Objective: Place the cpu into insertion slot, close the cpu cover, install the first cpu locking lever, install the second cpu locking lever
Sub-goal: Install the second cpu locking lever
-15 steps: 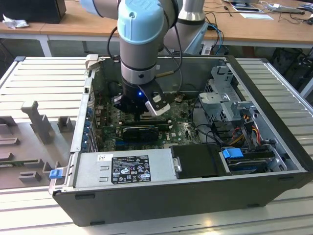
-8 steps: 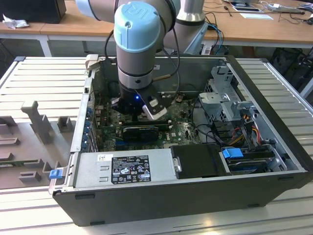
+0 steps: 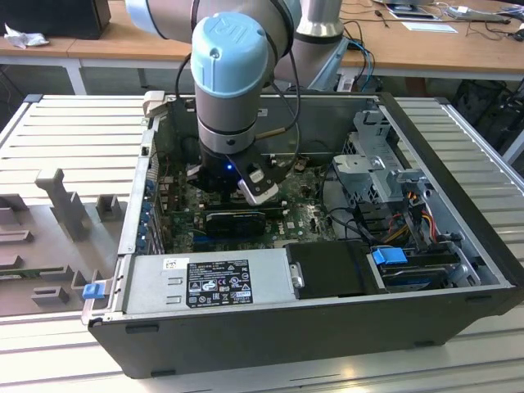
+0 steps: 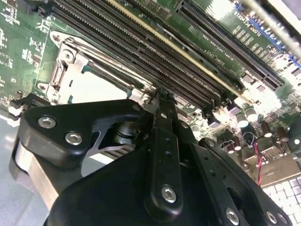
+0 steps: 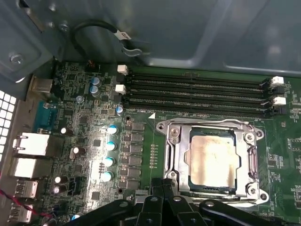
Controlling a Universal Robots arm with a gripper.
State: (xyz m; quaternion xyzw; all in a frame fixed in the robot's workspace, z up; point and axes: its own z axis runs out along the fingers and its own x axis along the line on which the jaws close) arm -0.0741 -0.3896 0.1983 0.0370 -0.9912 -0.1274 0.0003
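Cpu spot: the cpu (image 5: 212, 158) already sits flat in the insertion slot (image 5: 181, 162), with the cpu cover (image 5: 248, 160) down around it, silvery frame on all sides.
Exterior view: the arm reaches down into the open computer case (image 3: 458, 213), and the gripper (image 3: 246, 182) hangs low over the green motherboard (image 3: 307, 219), near the black fan shroud (image 3: 236, 219).
Second wrist view: gripper (image 4: 162, 94) fingertips come together in a point right at the cover's (image 4: 70, 63) edge, next to the long memory slots (image 4: 141, 47). Jaws look closed, nothing pinched between them as far as I can tell.
First wrist view: black fingers (image 5: 162, 188) touch or nearly touch the cover's near edge.
Step in hand: looks like the locking lever stage to me.
Doing it well: I'd push slow and straight, keep the tip on the lever wire, and not let it slip onto the board.
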